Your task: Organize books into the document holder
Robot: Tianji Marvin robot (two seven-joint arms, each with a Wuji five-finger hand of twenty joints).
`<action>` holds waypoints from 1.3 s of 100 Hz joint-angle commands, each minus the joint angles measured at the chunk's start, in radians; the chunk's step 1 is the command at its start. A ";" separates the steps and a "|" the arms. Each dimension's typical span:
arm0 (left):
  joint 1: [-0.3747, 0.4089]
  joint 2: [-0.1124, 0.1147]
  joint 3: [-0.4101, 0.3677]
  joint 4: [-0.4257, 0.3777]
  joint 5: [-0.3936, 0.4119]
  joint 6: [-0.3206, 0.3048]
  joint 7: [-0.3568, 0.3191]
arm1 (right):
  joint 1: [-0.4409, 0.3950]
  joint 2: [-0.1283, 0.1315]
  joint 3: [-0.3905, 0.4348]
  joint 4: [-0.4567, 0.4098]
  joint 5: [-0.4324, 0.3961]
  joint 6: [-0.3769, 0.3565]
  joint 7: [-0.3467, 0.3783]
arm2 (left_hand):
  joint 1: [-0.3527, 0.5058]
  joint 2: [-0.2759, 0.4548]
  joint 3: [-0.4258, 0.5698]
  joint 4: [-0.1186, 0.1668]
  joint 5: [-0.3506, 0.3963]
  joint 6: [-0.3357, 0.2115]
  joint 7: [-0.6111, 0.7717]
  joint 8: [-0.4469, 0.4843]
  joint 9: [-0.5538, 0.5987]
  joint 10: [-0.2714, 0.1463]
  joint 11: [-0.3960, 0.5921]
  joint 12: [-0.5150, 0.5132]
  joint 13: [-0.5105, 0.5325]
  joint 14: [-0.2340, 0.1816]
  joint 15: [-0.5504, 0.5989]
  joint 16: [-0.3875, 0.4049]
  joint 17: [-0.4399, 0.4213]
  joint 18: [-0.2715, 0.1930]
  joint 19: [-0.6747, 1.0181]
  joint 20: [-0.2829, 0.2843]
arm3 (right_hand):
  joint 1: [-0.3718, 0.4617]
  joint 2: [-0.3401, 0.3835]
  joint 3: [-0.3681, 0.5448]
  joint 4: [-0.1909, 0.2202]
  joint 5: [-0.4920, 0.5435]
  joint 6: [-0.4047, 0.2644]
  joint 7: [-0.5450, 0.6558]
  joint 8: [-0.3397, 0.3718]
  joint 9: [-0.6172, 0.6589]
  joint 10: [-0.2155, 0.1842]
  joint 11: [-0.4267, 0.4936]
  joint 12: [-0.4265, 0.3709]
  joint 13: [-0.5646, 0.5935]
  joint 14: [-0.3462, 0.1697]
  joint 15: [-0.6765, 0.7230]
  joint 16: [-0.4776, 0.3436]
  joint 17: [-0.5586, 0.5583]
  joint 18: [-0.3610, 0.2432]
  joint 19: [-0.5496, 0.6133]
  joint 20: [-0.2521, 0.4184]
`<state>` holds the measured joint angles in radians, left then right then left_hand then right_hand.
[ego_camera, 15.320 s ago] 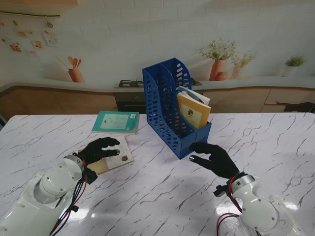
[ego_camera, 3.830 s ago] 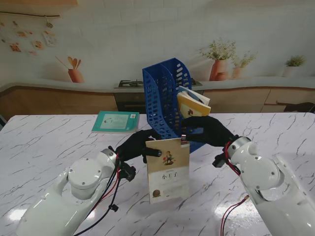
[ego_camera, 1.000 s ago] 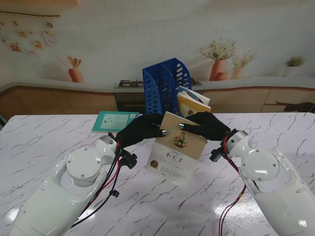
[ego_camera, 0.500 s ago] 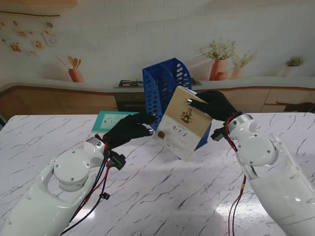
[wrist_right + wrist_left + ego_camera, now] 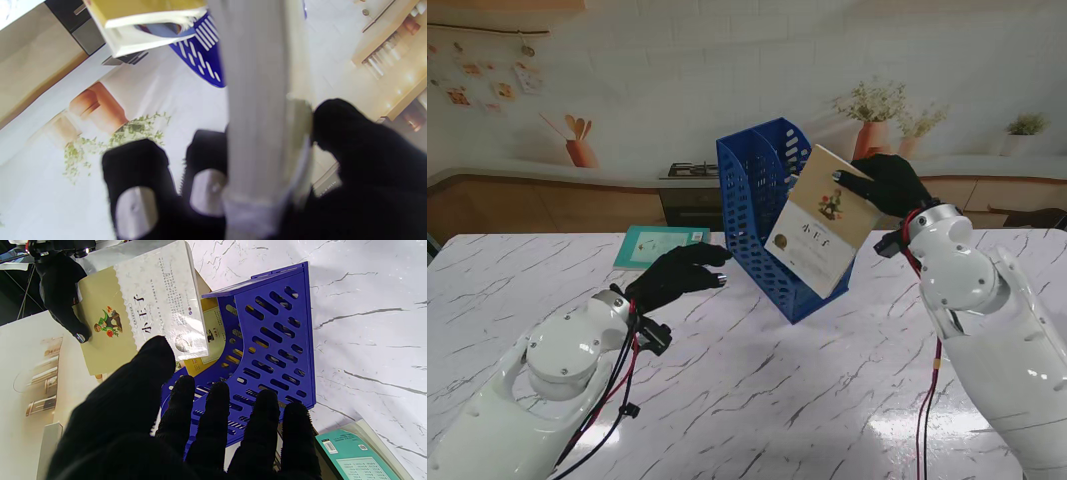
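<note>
The blue two-slot document holder point(image 5: 762, 215) stands at the table's middle. My right hand point(image 5: 889, 182) is shut on a beige and white book point(image 5: 822, 235), gripping its top corner and holding it tilted in the air in front of the holder's right slot. The right wrist view shows the book's edge point(image 5: 260, 100) pinched between thumb and fingers. A yellow book point(image 5: 213, 330) leans inside that slot. My left hand point(image 5: 679, 277) is open and holds nothing, hovering near the holder's left side point(image 5: 273, 340). A teal book point(image 5: 659, 247) lies flat on the table.
The teal book point(image 5: 353, 456) lies to the left of the holder, beyond my left hand. Behind the marble table point(image 5: 757, 400) runs a counter with a stove and potted plants point(image 5: 872, 125).
My left hand has let go of the beige book and moved away to the left. My right hand alone has carried the book higher and to the right, up against the holder.
</note>
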<state>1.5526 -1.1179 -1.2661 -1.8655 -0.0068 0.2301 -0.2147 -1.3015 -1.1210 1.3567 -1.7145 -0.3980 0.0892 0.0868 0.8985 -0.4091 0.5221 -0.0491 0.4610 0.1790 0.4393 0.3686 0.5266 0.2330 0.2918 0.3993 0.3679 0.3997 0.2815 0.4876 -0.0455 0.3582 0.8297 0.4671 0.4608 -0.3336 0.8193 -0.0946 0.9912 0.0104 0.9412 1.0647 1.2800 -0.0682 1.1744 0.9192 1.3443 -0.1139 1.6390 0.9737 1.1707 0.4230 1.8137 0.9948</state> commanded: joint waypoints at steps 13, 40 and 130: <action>0.007 -0.002 -0.001 0.006 -0.013 -0.003 -0.016 | 0.010 0.010 0.029 -0.020 -0.037 0.012 0.027 | -0.014 0.021 -0.023 0.022 -0.009 -0.019 -0.008 0.002 -0.026 -0.018 -0.014 -0.009 -0.029 -0.014 -0.030 -0.009 -0.035 -0.029 -0.052 -0.003 | 0.016 0.051 0.081 0.080 0.106 0.145 0.222 0.036 0.121 -0.035 0.022 0.014 -0.016 -0.233 0.037 0.023 0.059 -0.367 0.280 0.027; 0.013 0.002 -0.006 0.009 -0.010 0.002 -0.029 | 0.050 0.014 0.033 0.021 -0.080 0.038 0.038 | -0.013 0.020 -0.025 0.021 -0.008 -0.019 -0.011 0.002 -0.029 -0.020 -0.015 -0.009 -0.027 -0.017 -0.027 -0.006 -0.033 -0.031 -0.054 0.007 | 0.018 0.051 0.075 0.084 0.101 0.143 0.223 0.036 0.120 -0.037 0.022 0.016 -0.016 -0.234 0.035 0.023 0.059 -0.367 0.280 0.028; 0.022 0.009 -0.017 0.025 0.010 0.019 -0.053 | 0.280 -0.025 -0.170 0.317 -0.170 0.028 -0.139 | -0.003 -0.016 0.005 0.020 -0.006 -0.020 -0.008 0.004 -0.034 -0.033 -0.014 -0.010 -0.028 -0.022 -0.030 -0.007 -0.031 -0.038 -0.068 0.025 | -0.010 0.042 0.102 0.076 0.110 0.124 0.232 0.028 0.127 -0.045 0.025 0.017 -0.016 -0.236 0.041 0.025 0.060 -0.372 0.280 0.032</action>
<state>1.5710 -1.1077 -1.2819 -1.8461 0.0087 0.2646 -0.2558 -1.0393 -1.1279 1.1965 -1.3995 -0.5631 0.1260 -0.0458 0.8989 -0.4085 0.5220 -0.0491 0.4612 0.1790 0.4377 0.3690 0.5266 0.2310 0.2914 0.3990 0.3679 0.3996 0.2812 0.4876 -0.0655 0.3476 0.7991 0.4733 0.4420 -0.3336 0.8466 -0.0946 0.9921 0.0099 0.9514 1.0546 1.2839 -0.0688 1.1766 0.9191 1.3445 -0.1139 1.6461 0.9748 1.1719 0.4228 1.8142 0.9970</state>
